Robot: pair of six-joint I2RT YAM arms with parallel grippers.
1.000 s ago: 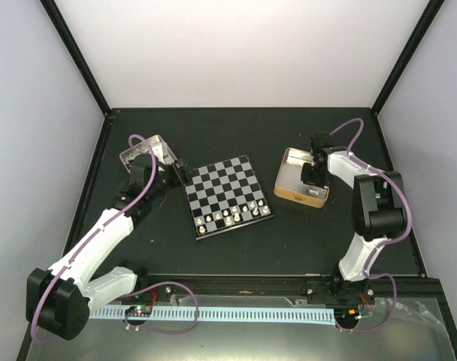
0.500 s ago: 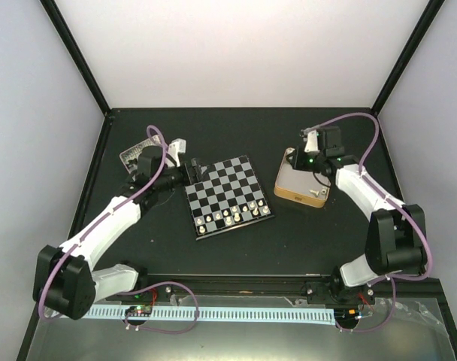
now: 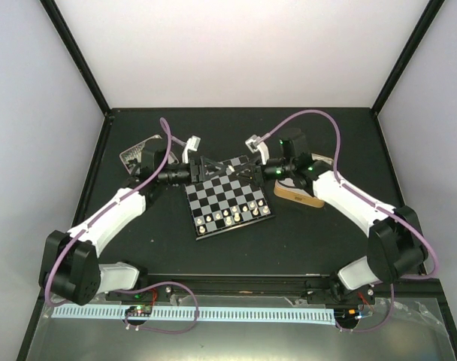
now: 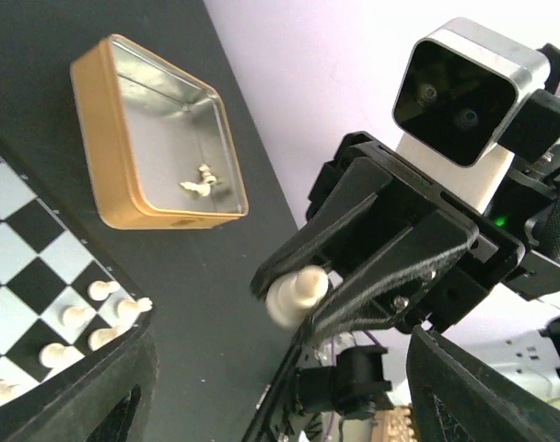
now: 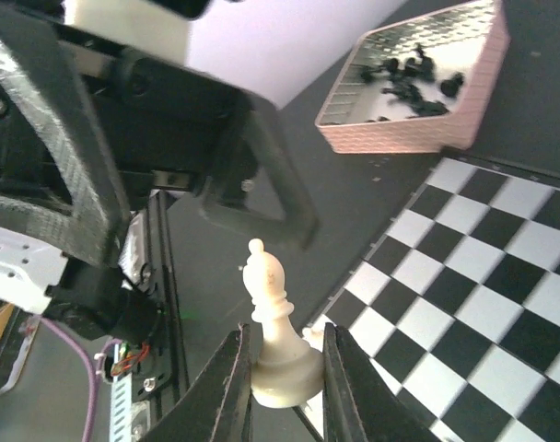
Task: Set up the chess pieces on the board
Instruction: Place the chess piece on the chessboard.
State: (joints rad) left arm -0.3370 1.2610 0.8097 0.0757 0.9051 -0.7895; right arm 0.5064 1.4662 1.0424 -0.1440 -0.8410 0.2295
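The right gripper (image 5: 285, 373) was clenched on a white bishop (image 5: 273, 318), just ahead of the released left gripper (image 3: 212, 168). Beneath both, the board (image 3: 227, 184) carried only some white pieces (image 3: 228, 216). The black pieces (image 5: 409, 78) lay unplaced in the tray (image 5: 418, 124).

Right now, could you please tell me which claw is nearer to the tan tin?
Right. The right claw, holding a white piece, hovers over the far edge of the board, just beside the tin; the open left claw faces it from farther along that edge.
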